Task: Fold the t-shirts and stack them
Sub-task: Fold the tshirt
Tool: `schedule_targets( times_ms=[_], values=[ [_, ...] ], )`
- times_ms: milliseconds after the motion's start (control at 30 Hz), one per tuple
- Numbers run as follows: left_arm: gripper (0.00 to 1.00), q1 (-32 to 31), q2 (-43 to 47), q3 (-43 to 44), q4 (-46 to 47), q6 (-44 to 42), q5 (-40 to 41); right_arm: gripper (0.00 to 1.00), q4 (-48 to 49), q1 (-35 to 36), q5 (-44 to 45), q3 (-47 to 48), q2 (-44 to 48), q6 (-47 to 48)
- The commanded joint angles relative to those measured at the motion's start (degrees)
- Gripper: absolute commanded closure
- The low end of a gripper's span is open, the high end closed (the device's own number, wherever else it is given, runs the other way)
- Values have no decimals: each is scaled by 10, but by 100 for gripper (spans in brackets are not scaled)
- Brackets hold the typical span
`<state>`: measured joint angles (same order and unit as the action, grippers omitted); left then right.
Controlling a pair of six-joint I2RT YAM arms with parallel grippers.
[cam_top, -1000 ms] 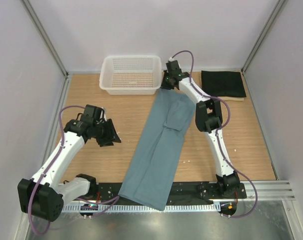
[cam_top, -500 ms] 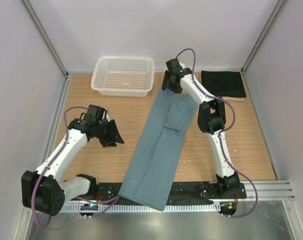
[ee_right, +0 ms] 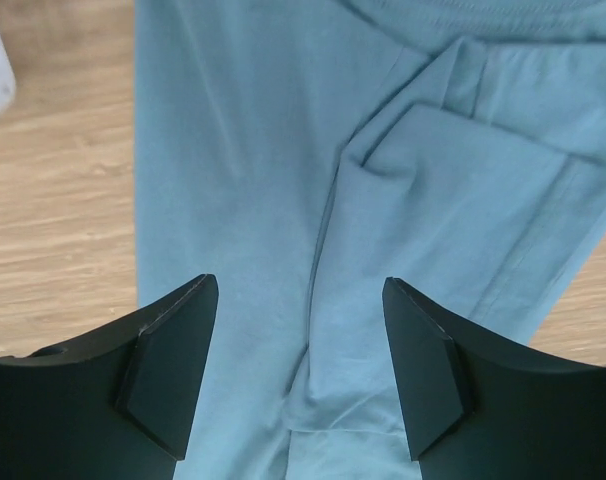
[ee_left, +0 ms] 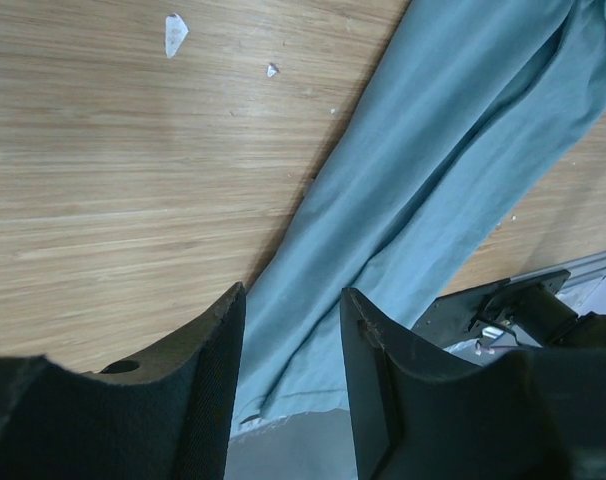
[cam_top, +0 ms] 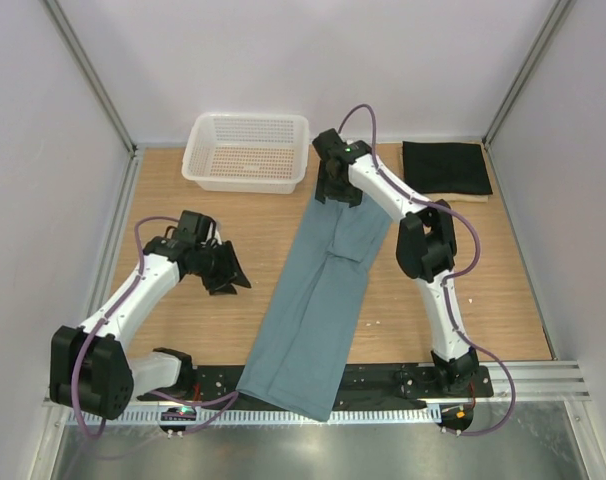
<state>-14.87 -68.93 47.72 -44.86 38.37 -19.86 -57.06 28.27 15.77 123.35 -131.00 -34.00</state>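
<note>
Two arms: jaws of each stand apart, gripping nothing.
Left arm (cam_top: 143, 290): centre-left; jaws low over bare desk (cam_top: 173, 200), just beside the teal strip's edge, likely to take that side.
Basket (cam_top: 245, 178): upper left, out of the way.
Teal trousers (cam_top: 318, 300): centre, a long narrow strip, lower end past the desk's near edge.
Right arm (cam_top: 383, 190): jaws over the strip's upper end, apparently placed to lift it for folding.
Black t-shirt (cam_top: 446, 167): upper right, folded atop a cream t-shirt (cam_top: 453, 198), starting the stack.
</note>
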Motion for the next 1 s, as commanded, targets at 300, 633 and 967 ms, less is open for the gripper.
schedule_targets(
  times_ms=[300,633,967],
  values=[
    [56,19,23,0,0,-10,10,25,76,0,51,0,-81,19],
    [46,20,18,-10,25,33,-30,16,222,-14,71,55,-167,185],
    [44,-4,-101,3,86,57,-94,9,265,-53,-27,195,-216,261]
  ],
)
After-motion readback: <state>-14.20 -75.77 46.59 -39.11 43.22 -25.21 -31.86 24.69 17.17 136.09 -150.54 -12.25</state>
